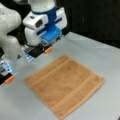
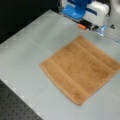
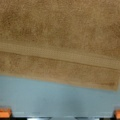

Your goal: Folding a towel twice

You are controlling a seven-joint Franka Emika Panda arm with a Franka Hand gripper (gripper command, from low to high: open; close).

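**Towel flat on the table, no fold made yet**

While the towel [image 1: 64,85] lies spread out in one layer on the grey table [image 1: 105,57], the gripper [image 1: 48,49] hangs above the table close to the towel's far edge, apart from the cloth and touching nothing. In both front views I see the whole towel [image 2: 81,72] as a rough square, with a smoother woven band near two opposite edges. No corner is lifted and no crease shows, so I judge that the first fold has not started.

In the wrist view one edge of the towel [image 3: 60,37] with its woven band [image 3: 57,56] runs across the picture, and below it is a strip of bare table [image 3: 60,97]. At the bottom corners two orange fingertips [image 3: 5,113] stand wide apart with nothing between them, so the pincer is released and empty.

To do this step well, I think the grasp should take only the very edge, at a place where the fingers can pinch the single layer cleanly. The terry cloth looks soft and limp, so a grip in the middle of the edge may let both corners hang down unevenly.
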